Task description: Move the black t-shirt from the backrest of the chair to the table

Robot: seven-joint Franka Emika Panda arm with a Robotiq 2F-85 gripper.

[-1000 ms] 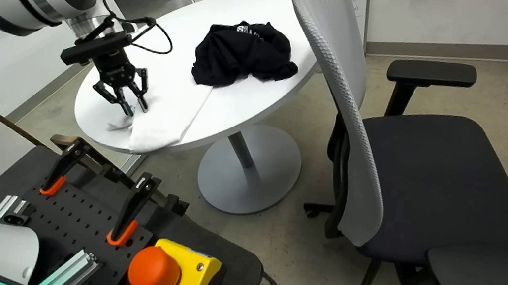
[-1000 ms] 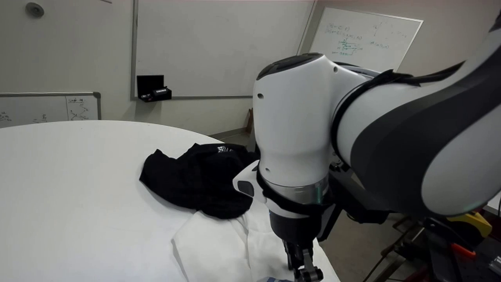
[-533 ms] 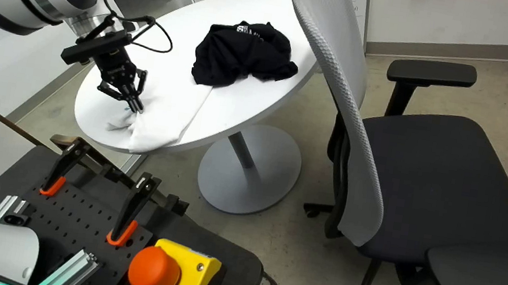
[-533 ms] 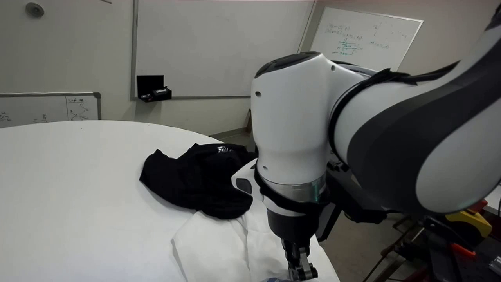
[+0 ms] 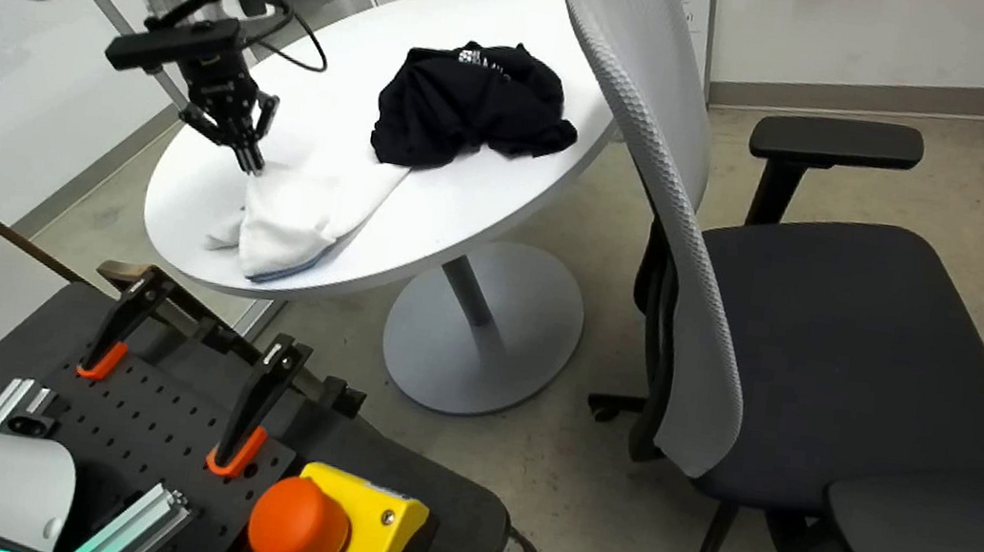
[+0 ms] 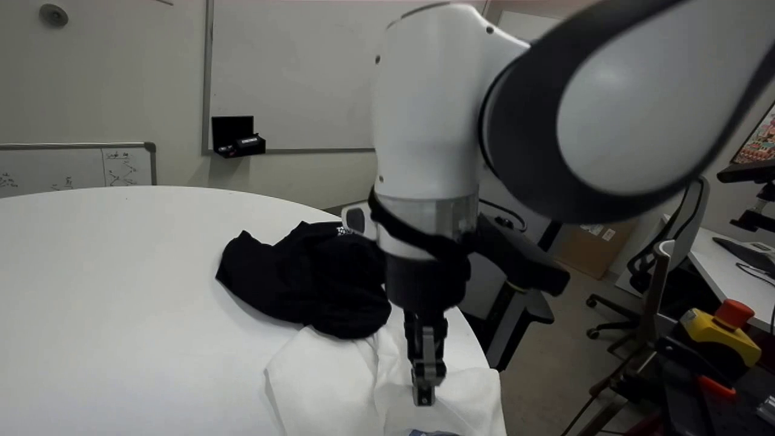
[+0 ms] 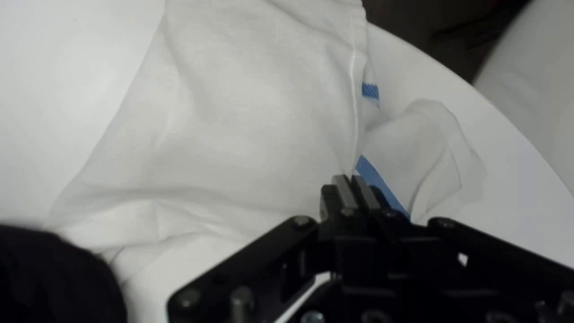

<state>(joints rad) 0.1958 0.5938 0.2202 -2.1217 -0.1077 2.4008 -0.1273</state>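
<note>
The black t-shirt [image 5: 467, 109] lies crumpled on the white round table [image 5: 327, 80], near the chair backrest [image 5: 640, 75]; it also shows in an exterior view [image 6: 296, 278]. The backrest carries no cloth. A white cloth with blue stripes [image 5: 299, 210] lies beside the t-shirt, its far end touching it. My gripper [image 5: 251, 169] is shut on an edge of the white cloth and lifts that edge a little. In the wrist view the fingertips [image 7: 350, 179] pinch the white cloth [image 7: 260, 107]. A blurred dark shape at lower left there looks like the t-shirt.
The grey chair with black armrests [image 5: 838, 142] stands against the table's side. A dark cart with clamps [image 5: 258, 397] and a yellow emergency stop box [image 5: 364, 537] is in the foreground. A hanging cable loop [image 5: 317, 49] is on the wrist.
My gripper was open over the white cloth, then closed on its edge. It has since risen, pulling that edge up and showing a blue stripe underneath. The black t-shirt and chair have not moved.
</note>
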